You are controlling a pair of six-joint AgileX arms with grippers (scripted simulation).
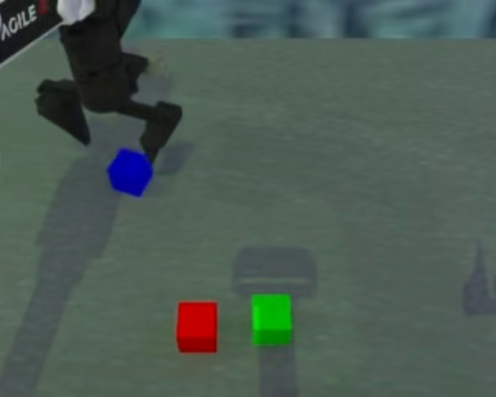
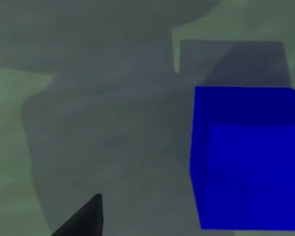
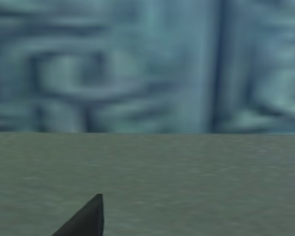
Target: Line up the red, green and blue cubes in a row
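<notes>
The blue cube (image 1: 130, 172) sits on the table at the far left. My left gripper (image 1: 116, 139) hovers over it, open, its two black fingers (image 1: 161, 131) spread wide and nothing between them. The cube lies close to the tip of the right-hand finger. In the left wrist view the blue cube (image 2: 250, 162) fills one side, apart from the one fingertip (image 2: 86, 216) that shows. The red cube (image 1: 197, 325) and the green cube (image 1: 271, 318) stand side by side near the front, a small gap between them. My right gripper (image 3: 130, 216) is out of the top view, open over bare table.
The grey-green table (image 1: 380, 182) stretches to the right of the cubes. Arm shadows fall behind the green cube (image 1: 274, 269) and at the right edge (image 1: 484, 289). A bluish backdrop (image 3: 147, 64) rises beyond the table's far edge.
</notes>
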